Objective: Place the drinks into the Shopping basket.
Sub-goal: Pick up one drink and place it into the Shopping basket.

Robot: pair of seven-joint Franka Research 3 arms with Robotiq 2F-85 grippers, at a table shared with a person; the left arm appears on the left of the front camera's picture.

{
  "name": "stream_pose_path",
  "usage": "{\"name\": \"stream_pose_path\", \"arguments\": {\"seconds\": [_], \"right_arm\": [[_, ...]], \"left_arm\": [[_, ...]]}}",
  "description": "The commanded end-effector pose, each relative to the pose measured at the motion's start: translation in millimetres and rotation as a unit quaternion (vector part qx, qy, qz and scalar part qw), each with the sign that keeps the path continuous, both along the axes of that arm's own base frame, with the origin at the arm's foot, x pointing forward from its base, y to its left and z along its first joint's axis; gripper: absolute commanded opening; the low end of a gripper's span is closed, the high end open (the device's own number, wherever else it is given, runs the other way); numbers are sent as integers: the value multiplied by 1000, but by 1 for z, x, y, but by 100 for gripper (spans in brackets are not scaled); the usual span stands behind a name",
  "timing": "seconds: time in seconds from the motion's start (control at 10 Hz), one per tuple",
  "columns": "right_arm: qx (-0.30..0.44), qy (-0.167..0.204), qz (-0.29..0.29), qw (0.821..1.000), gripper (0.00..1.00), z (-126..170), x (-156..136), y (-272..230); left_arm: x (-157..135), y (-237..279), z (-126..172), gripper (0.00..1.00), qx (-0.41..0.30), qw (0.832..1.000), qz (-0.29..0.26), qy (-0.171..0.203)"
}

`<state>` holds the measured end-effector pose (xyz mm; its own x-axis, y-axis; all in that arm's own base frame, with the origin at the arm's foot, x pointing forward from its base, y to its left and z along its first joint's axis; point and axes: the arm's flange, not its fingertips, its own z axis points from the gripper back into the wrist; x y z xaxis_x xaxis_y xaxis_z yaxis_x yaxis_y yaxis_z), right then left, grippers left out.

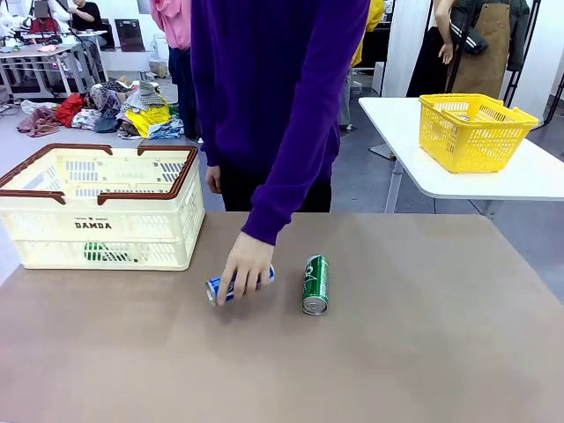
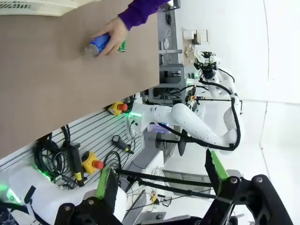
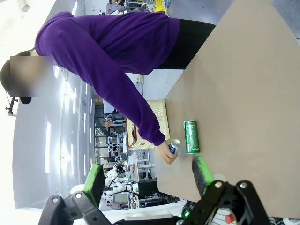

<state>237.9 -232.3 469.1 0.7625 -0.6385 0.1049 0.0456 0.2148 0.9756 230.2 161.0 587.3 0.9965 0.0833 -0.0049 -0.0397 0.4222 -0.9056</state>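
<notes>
Front view: person (image 1: 273, 88) grips blue can (image 1: 213, 289) on worktop (image 1: 397, 352), green can (image 1: 315, 285) beside; third can (image 1: 106, 253) inside Shopping basket (image 1: 97, 225) (glimpsed through slots). Wrist views: left hand (image 2: 158, 161) and right hand (image 3: 147, 161) spread wide, holding nothing.

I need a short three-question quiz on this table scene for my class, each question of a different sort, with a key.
1. Fill in: the can inside the basket, seen through its slots, is ___.
2. True or false: the green can on the table stands upright.
3. Multiple choice: the person's hand rests on A) the blue can, B) the basket, C) the green can.

Key: 1. green. 2. False, it lies on its side. 3. A.
</notes>
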Motion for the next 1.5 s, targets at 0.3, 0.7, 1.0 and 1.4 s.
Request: {"name": "stream_pose_path", "arguments": {"seconds": [0.3,0.7,1.0,1.4], "right_arm": [[5,-13,-1,1000,100,3,2,-1],[5,-13,-1,1000,100,3,2,-1],[5,-13,-1,1000,100,3,2,-1],[5,-13,-1,1000,100,3,2,-1]], "left_arm": [[8,-27,5,100,5,1000,-10,-21],[21,-51,15,100,33,999,-6,-9],[40,-83,21,100,58,997,26,38],[49,-79,17,100,69,996,32,36]]}}
